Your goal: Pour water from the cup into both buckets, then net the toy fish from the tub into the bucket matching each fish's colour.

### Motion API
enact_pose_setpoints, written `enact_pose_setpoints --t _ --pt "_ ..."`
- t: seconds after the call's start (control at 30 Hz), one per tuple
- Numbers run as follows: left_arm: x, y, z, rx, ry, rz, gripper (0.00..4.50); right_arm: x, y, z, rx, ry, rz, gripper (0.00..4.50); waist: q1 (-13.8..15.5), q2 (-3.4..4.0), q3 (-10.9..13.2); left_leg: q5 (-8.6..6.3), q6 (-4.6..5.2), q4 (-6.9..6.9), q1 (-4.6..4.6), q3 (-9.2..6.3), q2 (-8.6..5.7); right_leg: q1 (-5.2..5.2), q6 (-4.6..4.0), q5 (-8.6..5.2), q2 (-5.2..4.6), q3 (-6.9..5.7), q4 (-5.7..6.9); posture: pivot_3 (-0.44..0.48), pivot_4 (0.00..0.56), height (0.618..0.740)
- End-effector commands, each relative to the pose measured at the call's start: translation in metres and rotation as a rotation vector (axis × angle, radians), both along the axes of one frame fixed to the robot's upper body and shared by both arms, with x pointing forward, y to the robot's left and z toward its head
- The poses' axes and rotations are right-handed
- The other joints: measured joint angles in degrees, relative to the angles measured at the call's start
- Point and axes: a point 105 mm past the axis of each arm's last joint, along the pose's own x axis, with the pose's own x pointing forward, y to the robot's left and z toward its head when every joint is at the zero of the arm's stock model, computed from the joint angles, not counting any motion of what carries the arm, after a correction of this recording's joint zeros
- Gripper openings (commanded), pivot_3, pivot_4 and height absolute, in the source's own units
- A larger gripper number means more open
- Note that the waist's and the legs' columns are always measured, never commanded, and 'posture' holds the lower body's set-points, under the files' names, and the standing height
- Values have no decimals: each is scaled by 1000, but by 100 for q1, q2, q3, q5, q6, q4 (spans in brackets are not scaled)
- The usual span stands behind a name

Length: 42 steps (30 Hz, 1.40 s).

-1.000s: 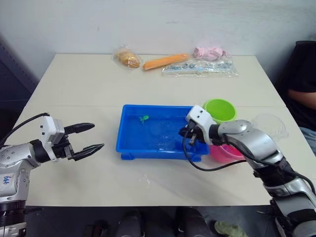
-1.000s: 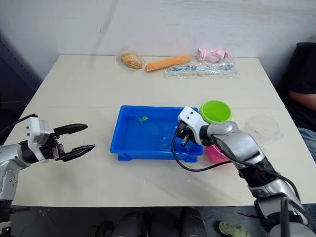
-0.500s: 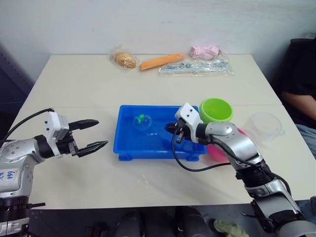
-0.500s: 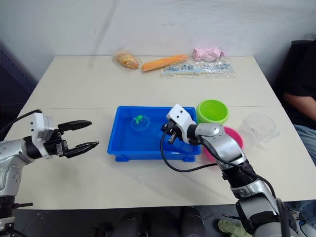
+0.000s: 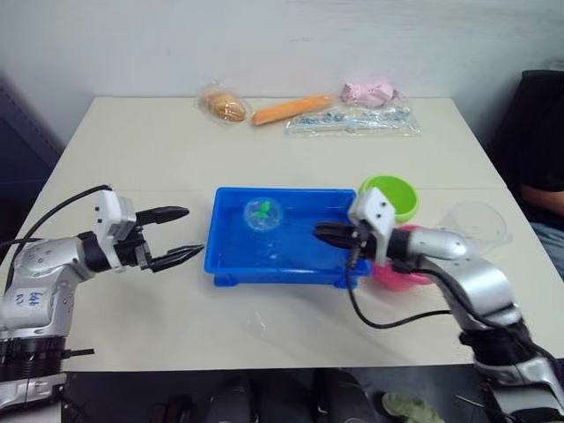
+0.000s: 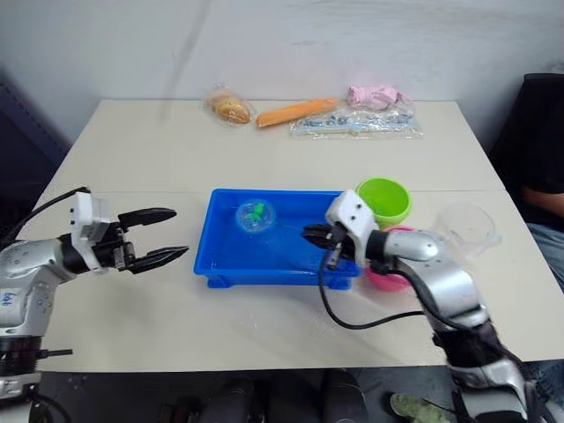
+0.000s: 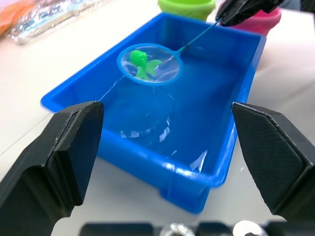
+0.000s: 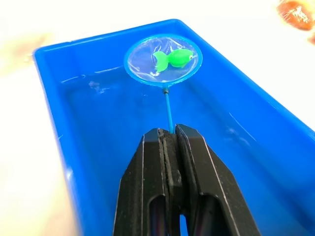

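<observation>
Surface: I see a pale beige surface (image 5: 159, 159) filling most of the head views, with a faint seam running across its middle.
Room: a plain light wall runs along the top of the frame; at the right edge a person in dark clothing (image 5: 539, 132) is cut off by the frame.
Far edge: along the top of the surface lie a bagged bun (image 5: 224, 106), an orange carrot-like item (image 5: 293, 109), a pink bundle (image 5: 370, 91) and a clear packet (image 5: 352, 122) whose contents I cannot make out.
Tub: the blue tub (image 5: 231, 256) sits centre frame, with water glinting inside.
Net: a small round net (image 5: 263, 212) with a thin blue handle hangs over the upper left part of the tub, holding one green fish (image 8: 172, 58).
Right tool: my right tool (image 5: 322, 233) is pressed together on the net handle, at the tub's right end.
Left tool: my left tool (image 5: 181, 234) is spread, just left of the tub, holding nothing.
Buckets: the green bucket (image 5: 394, 192) stands just right of the tub; the pink bucket (image 6: 388, 278) sits below it, largely hidden behind my right arm.
Cup: the clear cup (image 5: 480, 221) is at the right, faint against the surface; I cannot tell what it holds.
</observation>
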Motion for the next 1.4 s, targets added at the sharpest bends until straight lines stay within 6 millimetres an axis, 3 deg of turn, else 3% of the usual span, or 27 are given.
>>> enact_pose_setpoints --t 0.03,0.13,0.37,0.5,0.67,1.03,1.4 --pt "1 -15 11 -37 -32 -67 4452 -21 -17 25 26 -80 -4 0 -2 -1 0 0 0 0 0 1 0 0 0 0 0 0 0 0 150 740" --pt "3 -29 13 -64 -29 -118 4452 -34 -40 37 31 -109 -57 0 6 -1 0 0 0 1 1 1 -1 3 0 0 1 1 0 0 150 740" --pt "6 -56 20 -111 -26 -208 4452 -41 -100 53 -15 -146 -266 0 27 -2 -1 0 0 1 7 2 -1 7 1 0 3 3 0 0 150 740" --pt "9 -77 27 -162 -46 -270 4452 -40 -143 57 -68 -167 -400 0 134 -2 -1 1 2 6 7 4 -7 13 6 4 2 7 -5 0 150 740" --pt "8 -93 25 -194 -47 -317 4452 -31 -174 53 -104 -198 -524 0 139 -3 -1 2 4 6 12 3 -11 19 9 5 3 9 -8 0 150 740" --pt "9 -101 19 -197 -47 -322 4452 -15 -194 24 -375 -426 -559 0 133 -3 -1 4 0 6 14 7 -12 19 9 5 9 11 -9 0 150 740" --pt "10 -105 17 -197 -69 -337 4452 -4 -193 31 -688 -759 -517 0 118 -2 -1 8 -6 6 16 5 -4 20 9 5 9 12 -7 0 150 740"
